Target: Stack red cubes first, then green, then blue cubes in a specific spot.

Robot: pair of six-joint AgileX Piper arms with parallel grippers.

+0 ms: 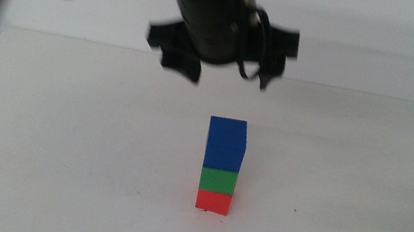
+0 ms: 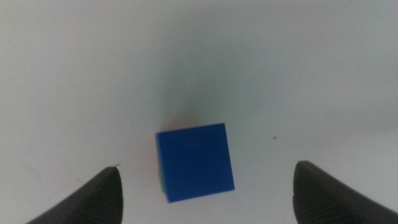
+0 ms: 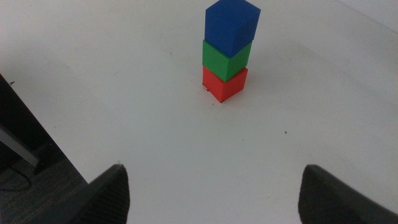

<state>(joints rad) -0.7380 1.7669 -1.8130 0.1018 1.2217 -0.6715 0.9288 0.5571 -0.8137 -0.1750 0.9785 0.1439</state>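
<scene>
a plain white table with a small dark speck.

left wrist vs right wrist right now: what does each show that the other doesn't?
Left wrist only: a straight-down look at the blue cube's top, from the open left pincer above the stack; the cubes below show as slivers.

Right wrist only: the stack side-on, with green cube, red cube and the table edge, from the open right pincer set back.

Both: blue on top, white table.
</scene>
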